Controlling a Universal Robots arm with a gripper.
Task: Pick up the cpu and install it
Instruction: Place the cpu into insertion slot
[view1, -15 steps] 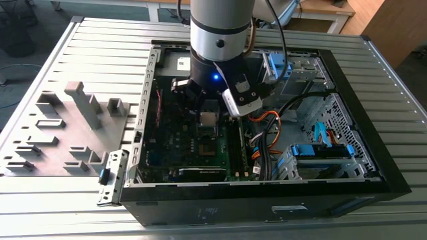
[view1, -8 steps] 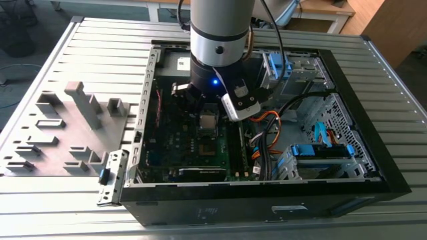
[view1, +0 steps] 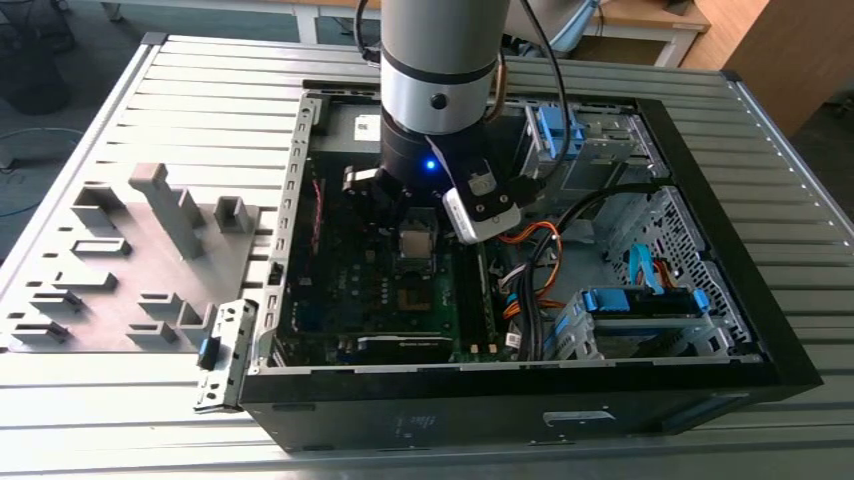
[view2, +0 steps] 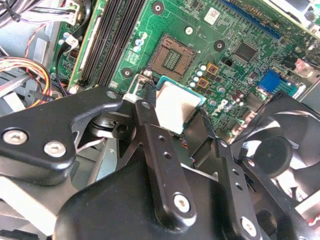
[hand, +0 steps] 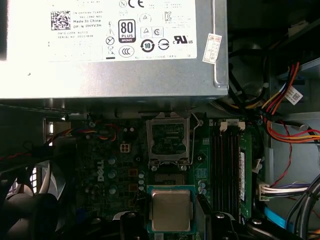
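Exterior view: arm (view1: 434, 80) reaches straight down into the open computer case (view1: 534, 400), which lies on its side on the slatted counter (view1: 787, 180). The gripper (view1: 416, 225) hangs over the green motherboard (view1: 360, 290).

Second wrist view: the two black fingers (view2: 150, 120) are clamped on opposite edges of the cpu (view2: 175, 105), with its silver lid facing the camera. Gripping by the edges likely keeps the underside free for seating. The chip is held flat, roughly parallel to the board.

Position of the cpu: not in the socket. In the first wrist view it appears just beside the socket (hand: 170, 137), on the side away from the power supply (hand: 110, 45). It hovers above the board.

Socket state: its metal frame is swung open and the contact field (view2: 172, 57) is bare, ready to receive. Memory slots (hand: 230, 165) run alongside it, and a fan (view2: 275, 145) is near the gripper.
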